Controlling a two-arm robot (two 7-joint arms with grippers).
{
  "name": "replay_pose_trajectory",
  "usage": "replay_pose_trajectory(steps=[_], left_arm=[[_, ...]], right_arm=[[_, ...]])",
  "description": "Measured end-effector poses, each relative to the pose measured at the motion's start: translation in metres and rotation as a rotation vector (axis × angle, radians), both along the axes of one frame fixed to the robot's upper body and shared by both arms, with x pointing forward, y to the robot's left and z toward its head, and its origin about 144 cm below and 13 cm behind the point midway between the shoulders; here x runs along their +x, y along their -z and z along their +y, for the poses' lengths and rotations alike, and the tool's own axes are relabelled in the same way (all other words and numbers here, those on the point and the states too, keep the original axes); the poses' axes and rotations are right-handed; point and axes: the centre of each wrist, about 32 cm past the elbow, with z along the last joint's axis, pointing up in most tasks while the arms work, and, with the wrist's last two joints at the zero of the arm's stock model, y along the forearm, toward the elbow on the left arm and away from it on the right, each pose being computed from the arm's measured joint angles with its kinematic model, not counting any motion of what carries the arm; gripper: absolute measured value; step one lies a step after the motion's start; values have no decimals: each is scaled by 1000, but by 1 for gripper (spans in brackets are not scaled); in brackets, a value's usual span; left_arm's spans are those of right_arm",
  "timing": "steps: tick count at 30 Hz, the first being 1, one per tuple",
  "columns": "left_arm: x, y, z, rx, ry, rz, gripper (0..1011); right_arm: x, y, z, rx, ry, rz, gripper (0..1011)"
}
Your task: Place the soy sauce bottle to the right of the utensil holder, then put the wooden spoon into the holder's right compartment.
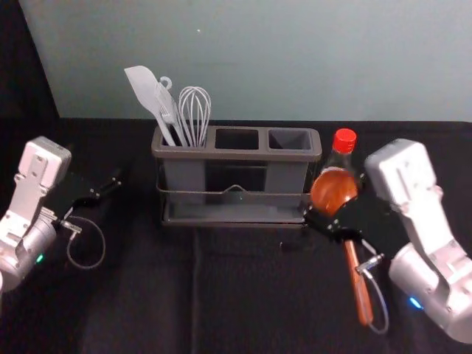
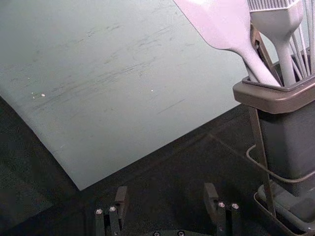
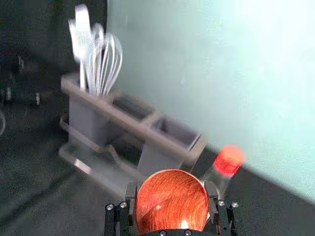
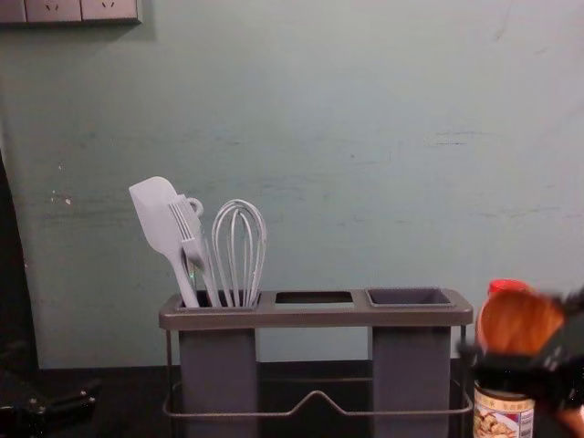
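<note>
My right gripper [image 1: 321, 220] is shut on the wooden spoon [image 1: 333, 192], bowl up and handle slanting down. In the right wrist view the bowl [image 3: 172, 202] sits between the fingertips of the right gripper [image 3: 171, 196]. Behind the spoon, the red-capped soy sauce bottle [image 1: 344, 140] stands just right of the utensil holder [image 1: 236, 154]; bowl and gripper partly cover it. The holder's right compartment [image 4: 411, 297] holds nothing visible. Off the holder's left side, my left gripper [image 1: 115, 181] is idle; in its wrist view the left gripper [image 2: 165, 199] is open, with nothing between its fingers.
A white spatula [image 1: 144, 88], a fork-like utensil [image 4: 190, 228] and a whisk [image 1: 195, 110] stand in the holder's left compartment. A wire rail [image 4: 315, 398] runs along the holder's front. The wall [image 1: 258, 59] rises behind the dark table.
</note>
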Motion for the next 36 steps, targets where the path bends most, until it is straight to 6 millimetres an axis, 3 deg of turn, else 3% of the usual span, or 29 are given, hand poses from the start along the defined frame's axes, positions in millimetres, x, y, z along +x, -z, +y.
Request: replay_pose_trajectory(steps=[6, 13, 36], left_arm=[[0, 0, 0, 0, 0, 0, 1000], [0, 0, 0, 0, 0, 0, 1000], [0, 0, 0, 0, 0, 0, 1000]], right_arm=[[-16, 13, -8, 57, -26, -254, 838], [-21, 27, -13, 110, -78, -413, 838], [-21, 31, -10, 112, -93, -411, 838]])
